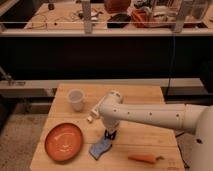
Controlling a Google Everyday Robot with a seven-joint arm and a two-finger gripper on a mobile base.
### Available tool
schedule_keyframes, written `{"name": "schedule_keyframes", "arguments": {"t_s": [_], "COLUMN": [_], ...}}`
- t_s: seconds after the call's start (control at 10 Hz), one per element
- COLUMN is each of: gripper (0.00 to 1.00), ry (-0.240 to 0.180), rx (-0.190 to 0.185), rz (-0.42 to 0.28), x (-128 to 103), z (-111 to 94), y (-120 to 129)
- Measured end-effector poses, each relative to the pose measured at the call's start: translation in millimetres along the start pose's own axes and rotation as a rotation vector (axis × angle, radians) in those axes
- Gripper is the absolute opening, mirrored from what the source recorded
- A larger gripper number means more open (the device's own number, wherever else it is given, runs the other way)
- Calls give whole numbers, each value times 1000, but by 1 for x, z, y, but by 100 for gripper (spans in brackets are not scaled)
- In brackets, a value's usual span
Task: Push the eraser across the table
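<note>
On the table (145,95), the cup (75,99) stands upper left, the plate (64,141) lies lower left and the carrot (145,158) lies lower right. The sponge (101,147) lies between plate and carrot. The gripper (111,134) sits below frame centre, just behind the sponge, right of the plate.

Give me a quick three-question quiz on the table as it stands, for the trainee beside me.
1. True or false: the carrot lies on the table, off the orange plate.
2. Which thing lies closest to the gripper? A, the white cup; B, the blue sponge; C, the carrot.
3. Fill in: the gripper, low over the table between plate and carrot, has its fingers ___.
Key: 1 true; 2 B; 3 shut.
</note>
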Motion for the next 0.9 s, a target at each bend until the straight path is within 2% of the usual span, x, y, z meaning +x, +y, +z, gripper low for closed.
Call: {"name": "schedule_keyframes", "arguments": {"t_s": [0.9], "gripper": [0], "ry": [-6], "rx": [6], "rz": [-1], "x": [-1], "z": [2], "y": [-9]}}
